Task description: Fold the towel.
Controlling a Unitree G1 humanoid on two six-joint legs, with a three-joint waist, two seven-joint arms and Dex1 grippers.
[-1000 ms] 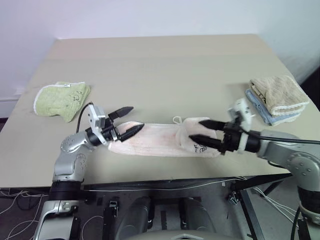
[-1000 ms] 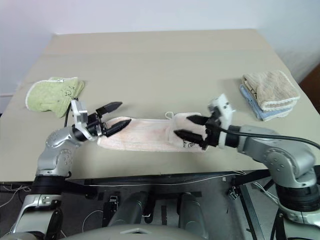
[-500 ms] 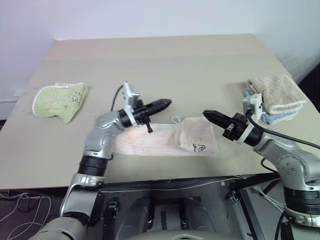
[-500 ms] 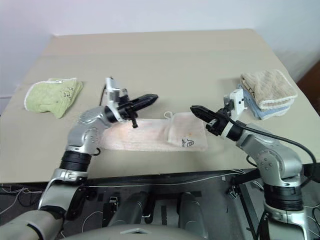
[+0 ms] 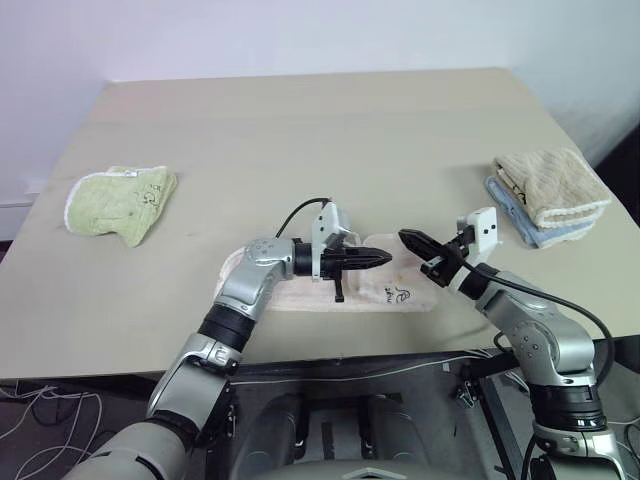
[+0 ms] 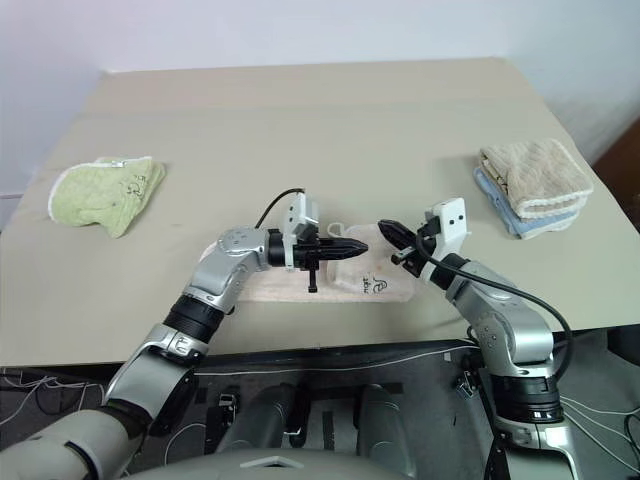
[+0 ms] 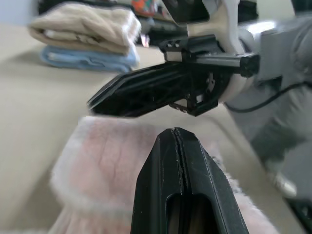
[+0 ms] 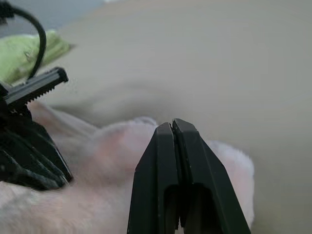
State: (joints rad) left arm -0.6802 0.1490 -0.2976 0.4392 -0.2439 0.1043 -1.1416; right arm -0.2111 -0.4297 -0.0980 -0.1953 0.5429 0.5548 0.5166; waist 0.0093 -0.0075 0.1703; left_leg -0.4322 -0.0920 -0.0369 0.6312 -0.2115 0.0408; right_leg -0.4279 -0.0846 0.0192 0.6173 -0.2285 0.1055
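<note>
**Two closed hands meet over pink towel at counter's near edge**

The pale pink towel [image 5: 385,285] lies folded near the front edge of the beige counter [image 5: 320,140], a narrow strip of bare surface between it and the drop-off. Its right end carries a small dark printed mark, and white stitched edging shows along its border. The left hand [image 5: 375,258] reaches across level above the towel, its two black fingers pressed together and holding nothing. The right hand [image 5: 412,241] points back toward it from the other side, fingers likewise shut and empty, the two tips near each other but apart above the cloth.

Wide open room stretches behind the towel: the middle and far half of the counter are bare. A light green towel [image 5: 120,200] sits well apart near the left edge. A beige towel [image 5: 552,184] is stacked on a blue towel [image 5: 545,228] close to the right edge. A pale wall [image 5: 300,35] rises behind the counter's far edge, and cables trail over the floor [image 5: 35,420] below the front edge.
</note>
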